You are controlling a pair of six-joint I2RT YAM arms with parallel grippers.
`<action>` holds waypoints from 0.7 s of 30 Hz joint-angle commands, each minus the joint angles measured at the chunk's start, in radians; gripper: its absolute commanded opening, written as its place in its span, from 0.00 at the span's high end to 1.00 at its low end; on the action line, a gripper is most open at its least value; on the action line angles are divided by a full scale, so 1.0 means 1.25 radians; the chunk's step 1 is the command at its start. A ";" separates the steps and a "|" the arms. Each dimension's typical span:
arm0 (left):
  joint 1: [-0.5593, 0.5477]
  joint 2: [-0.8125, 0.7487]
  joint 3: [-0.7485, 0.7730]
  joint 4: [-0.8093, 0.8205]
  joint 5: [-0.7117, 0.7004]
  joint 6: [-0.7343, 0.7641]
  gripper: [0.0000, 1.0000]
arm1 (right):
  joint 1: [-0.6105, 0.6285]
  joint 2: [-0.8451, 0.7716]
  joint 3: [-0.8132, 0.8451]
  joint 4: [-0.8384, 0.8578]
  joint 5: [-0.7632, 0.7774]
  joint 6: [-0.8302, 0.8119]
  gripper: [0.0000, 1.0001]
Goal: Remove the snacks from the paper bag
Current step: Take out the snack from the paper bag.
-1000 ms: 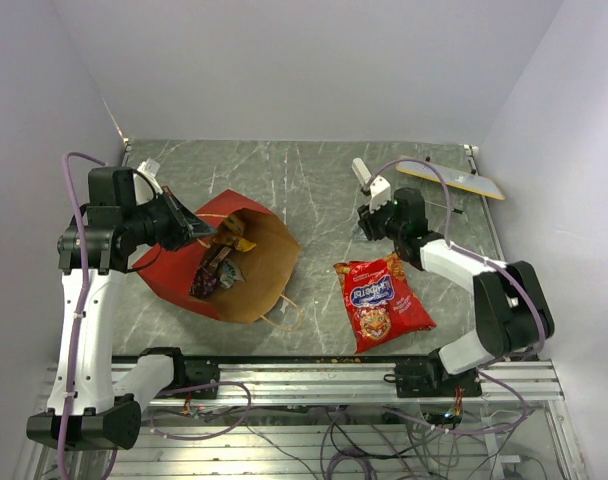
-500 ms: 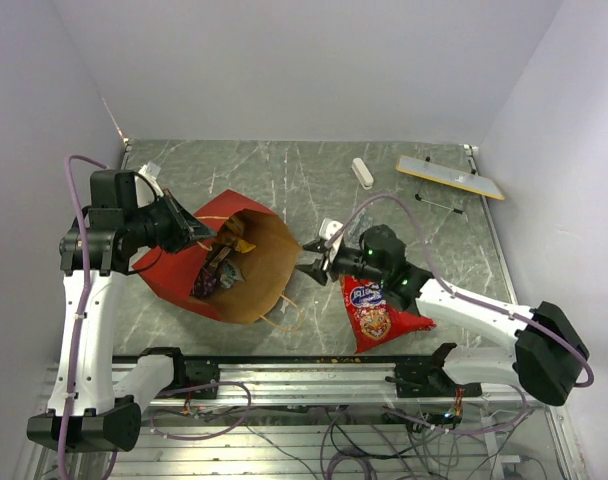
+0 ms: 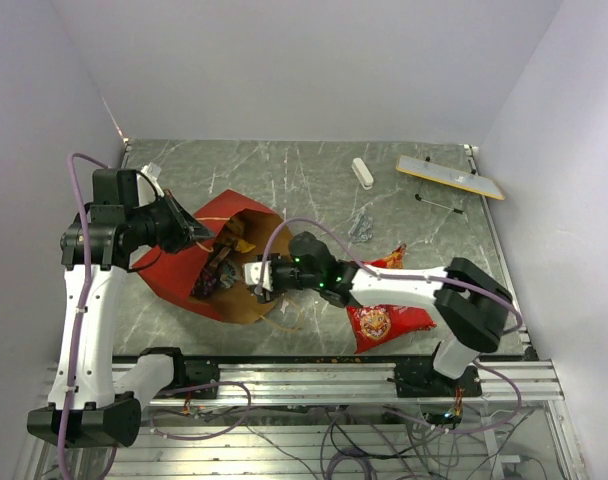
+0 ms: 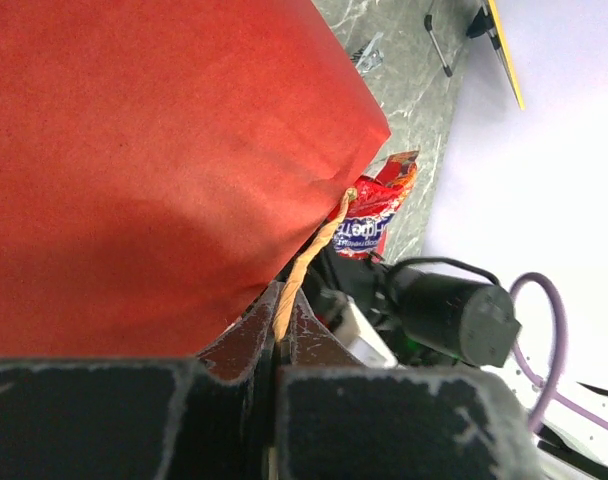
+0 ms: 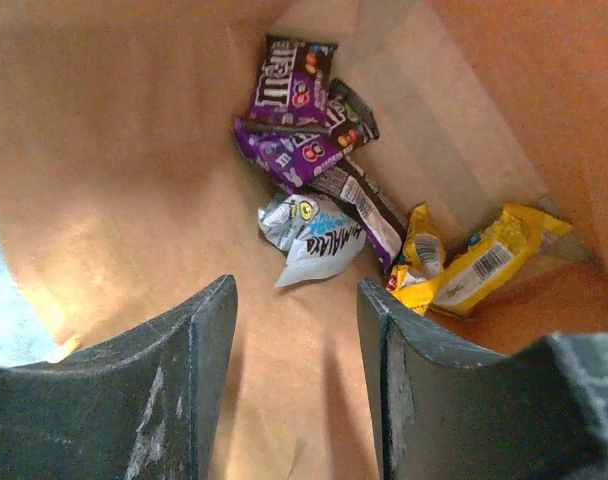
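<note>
The paper bag [image 3: 179,272], red outside and brown inside, lies on its side with its mouth facing right. My left gripper [image 3: 201,237] is shut on its tan handle [image 4: 302,268] at the upper rim, beside the red bag wall [image 4: 154,150]. My right gripper [image 3: 255,277] reaches into the mouth, open with nothing between its fingers [image 5: 296,285]. Ahead of it on the brown floor lie snacks: purple bars [image 5: 294,95], a silver wrapper [image 5: 312,235] and yellow packs [image 5: 479,262]. The red chip bag [image 3: 384,320] lies on the table, partly under the right arm.
A small silver wrapper [image 3: 361,227] lies on the table right of the bag. A white oblong block [image 3: 362,172] and a grey strip with a yellow edge [image 3: 451,177] sit at the back. Walls close in on three sides; the metal rail [image 3: 324,375] runs along the front.
My right arm has swung from the back right, across the chip bag, into the paper bag's mouth, its jaws opening wider. The left gripper has held still on the handle.
</note>
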 commanded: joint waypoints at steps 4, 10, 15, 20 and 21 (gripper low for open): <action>-0.002 0.018 0.067 -0.066 -0.018 0.025 0.93 | 0.020 0.147 0.109 -0.049 0.012 -0.177 0.49; -0.002 0.033 0.098 -0.078 -0.024 0.038 0.93 | 0.038 0.246 0.178 -0.057 0.111 -0.206 0.50; -0.002 0.036 0.095 -0.074 -0.017 0.037 0.93 | 0.040 0.300 0.210 -0.038 0.196 -0.223 0.53; -0.002 0.042 0.103 -0.082 -0.021 0.047 0.93 | 0.040 0.337 0.236 -0.035 0.224 -0.214 0.65; -0.002 0.042 0.104 -0.083 -0.023 0.048 0.93 | 0.041 0.338 0.239 -0.033 0.226 -0.207 0.68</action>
